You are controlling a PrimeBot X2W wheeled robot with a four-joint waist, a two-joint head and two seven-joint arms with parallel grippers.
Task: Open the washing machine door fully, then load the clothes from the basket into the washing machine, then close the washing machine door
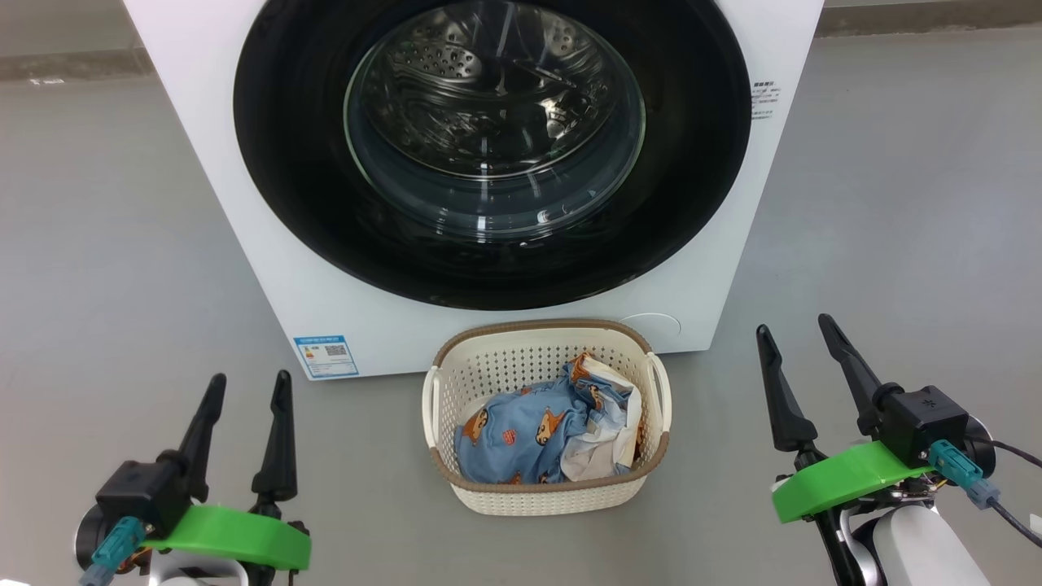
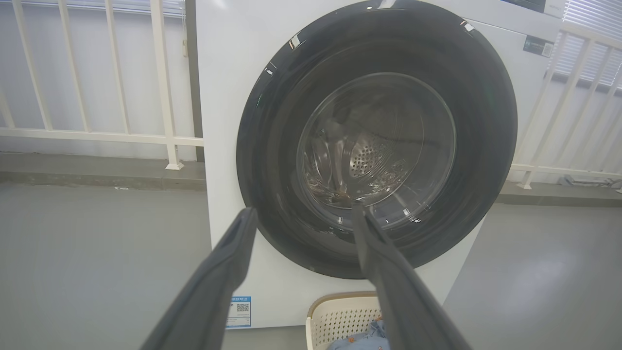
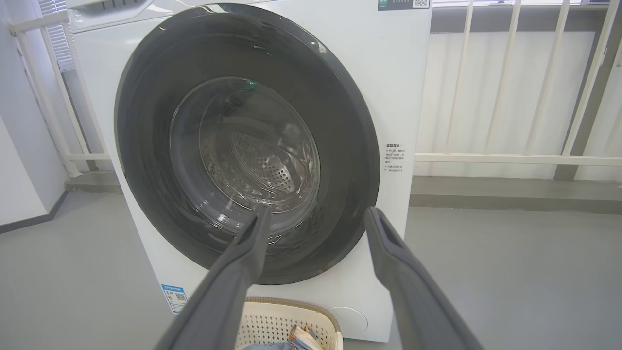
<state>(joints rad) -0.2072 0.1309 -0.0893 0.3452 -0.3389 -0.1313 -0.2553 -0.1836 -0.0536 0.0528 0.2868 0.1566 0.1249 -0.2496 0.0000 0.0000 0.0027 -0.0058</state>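
Observation:
The white washing machine [image 1: 244,212] stands straight ahead, its round black door [image 1: 285,163] shut flat against the front, the steel drum showing through the glass. On the floor before it sits the cream basket [image 1: 456,382] holding the blue printed and white clothes [image 1: 529,427]. My left gripper [image 1: 248,387] hangs open at the lower left, short of the machine and left of the basket. My right gripper [image 1: 794,325] is open at the lower right, right of the basket. Both are empty. The wrist views show the door [image 2: 272,160] [image 3: 146,146] beyond each pair of spread fingers.
Grey floor lies on both sides of the machine. A white railing [image 2: 97,136] [image 3: 515,158] runs behind it on a low ledge. A blue label sticker [image 1: 326,356] marks the machine's lower left front.

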